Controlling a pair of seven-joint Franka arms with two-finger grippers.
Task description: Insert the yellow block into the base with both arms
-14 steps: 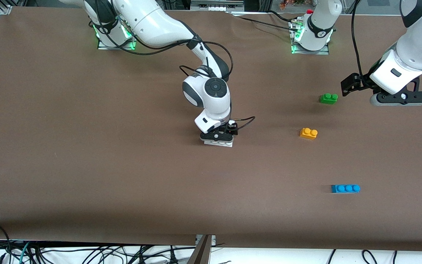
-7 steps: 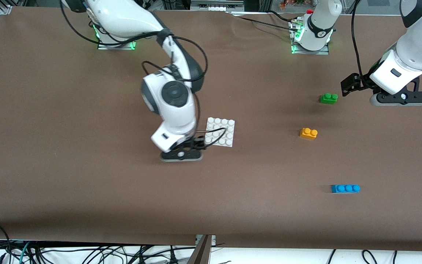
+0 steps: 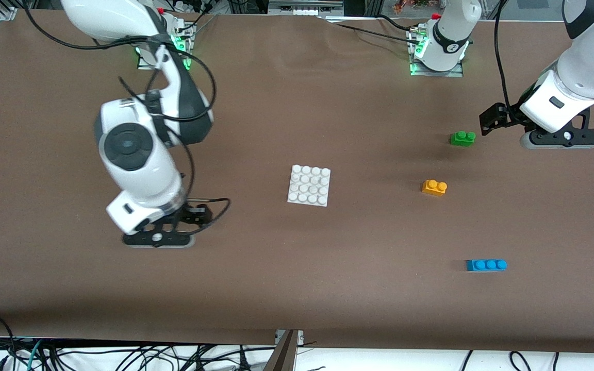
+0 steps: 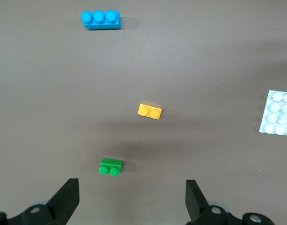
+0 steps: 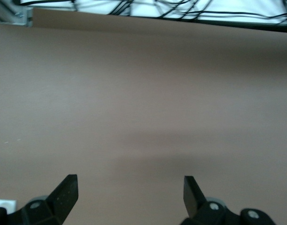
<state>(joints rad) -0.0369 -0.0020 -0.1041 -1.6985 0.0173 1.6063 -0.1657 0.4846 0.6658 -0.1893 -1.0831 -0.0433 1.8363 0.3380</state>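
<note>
The yellow block [image 3: 434, 187] [image 4: 150, 111] lies alone on the brown table, toward the left arm's end. The white studded base [image 3: 309, 185] [image 4: 277, 113] lies flat near the table's middle, with nothing on it. My left gripper [image 3: 564, 139] [image 4: 131, 186] hangs open and empty over the table beside the green brick [image 3: 462, 138] [image 4: 110, 167], apart from the yellow block. My right gripper [image 3: 159, 239] [image 5: 129, 182] is open and empty over bare table toward the right arm's end, well away from the base.
A blue three-stud brick [image 3: 486, 265] [image 4: 100, 19] lies nearer to the front camera than the yellow block. The green brick sits farther from that camera than the yellow block. Cables hang past the table's front edge [image 5: 148, 21].
My right arm has come off the base and swung toward its own end of the table, leaving the base lying uncovered. The left arm and the bricks have not moved.
</note>
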